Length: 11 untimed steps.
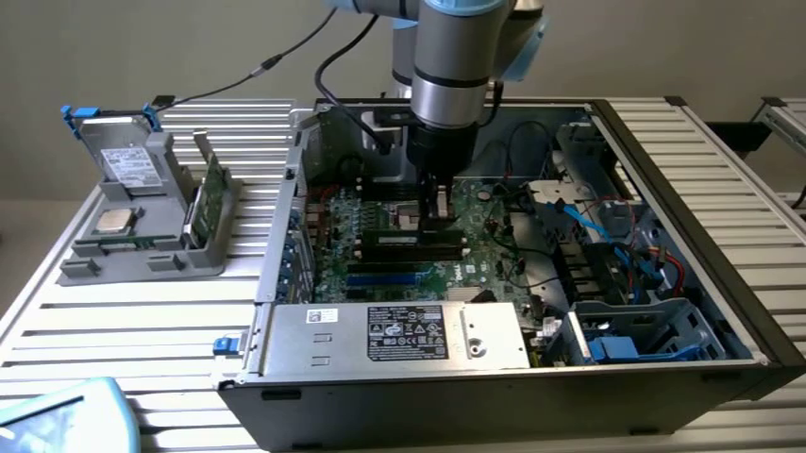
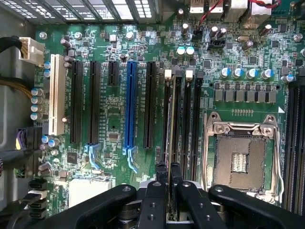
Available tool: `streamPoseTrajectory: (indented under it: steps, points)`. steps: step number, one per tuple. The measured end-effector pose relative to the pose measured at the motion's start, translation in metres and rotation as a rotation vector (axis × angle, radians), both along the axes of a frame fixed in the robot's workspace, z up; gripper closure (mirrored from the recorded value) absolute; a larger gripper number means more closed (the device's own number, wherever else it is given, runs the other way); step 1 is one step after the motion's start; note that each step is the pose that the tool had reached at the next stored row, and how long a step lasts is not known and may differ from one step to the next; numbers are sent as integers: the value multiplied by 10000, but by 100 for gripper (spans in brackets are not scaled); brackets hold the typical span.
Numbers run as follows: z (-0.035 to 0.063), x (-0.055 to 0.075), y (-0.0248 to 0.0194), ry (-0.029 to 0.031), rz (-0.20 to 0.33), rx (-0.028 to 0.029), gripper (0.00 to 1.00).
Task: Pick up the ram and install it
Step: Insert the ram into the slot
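Observation:
My gripper [image 1: 441, 219] reaches down into the open computer case [image 1: 700, 160], over the motherboard [image 1: 330, 247]. In the wrist view the gripper [image 2: 168, 168] is shut on the ram [image 2: 169, 129], a thin green stick seen edge-on. The stick runs in line with the black memory slots [image 2: 185, 119] beside the empty processor socket [image 2: 240, 160]. It lies along the slot nearest the expansion slots. I cannot tell whether it is seated in that slot or just above it.
A silver power supply [image 1: 391, 335] lies along the case's near edge, and cables and a blue drive cage [image 1: 636, 330] crowd the exterior view's right. On the table at that view's left, a grey holder [image 1: 139, 250] carries a drive with blue handles [image 1: 120, 156], a square silver chip [image 1: 113, 220] and an upright green board [image 1: 208, 198].

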<state>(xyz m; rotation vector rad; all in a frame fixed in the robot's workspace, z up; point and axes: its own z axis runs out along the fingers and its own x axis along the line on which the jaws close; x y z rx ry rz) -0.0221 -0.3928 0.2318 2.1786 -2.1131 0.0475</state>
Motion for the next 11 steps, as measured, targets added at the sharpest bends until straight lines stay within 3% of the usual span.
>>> streamPoseTrajectory:
  steps: [6, 9, 11]
  points:
    - [-25, 0, 0, -1, -2, -25, 86]
    - [-39, 0, 2, 0, -1, -125, 86]
    - [-41, 0, 3, 2, 0, -138, 86]
